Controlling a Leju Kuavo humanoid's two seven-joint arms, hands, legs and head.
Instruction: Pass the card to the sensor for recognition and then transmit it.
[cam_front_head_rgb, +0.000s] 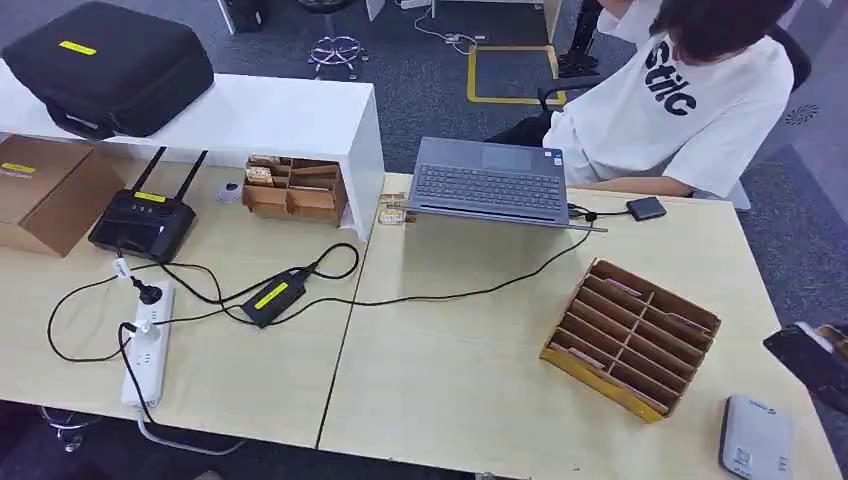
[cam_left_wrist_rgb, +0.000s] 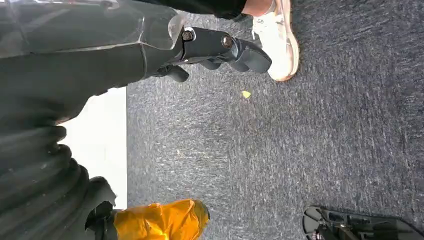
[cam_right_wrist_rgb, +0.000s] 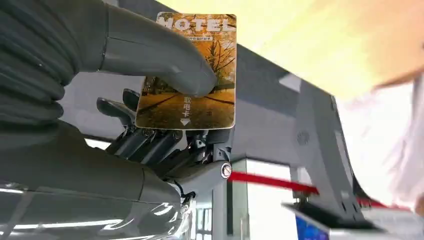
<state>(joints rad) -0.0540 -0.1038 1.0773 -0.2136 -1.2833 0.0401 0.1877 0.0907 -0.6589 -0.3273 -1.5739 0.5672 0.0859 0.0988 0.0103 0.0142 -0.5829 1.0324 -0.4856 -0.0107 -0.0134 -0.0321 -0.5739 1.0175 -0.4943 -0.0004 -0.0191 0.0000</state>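
Desk holds sensor | right hand pinches card (thumb on face); left hand open, empty

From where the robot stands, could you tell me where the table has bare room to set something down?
The widest bare patch lies between the black cable, the divided cardboard tray and the table's near edge. A smaller strip lies between the laptop and that tray. The left side is crowded: router, power strip, adapter and looping cords.

Glossy printed card under my right hand's smooth matt-grey plastic thumb; pale wood-grain table, brown cardboard organiser.
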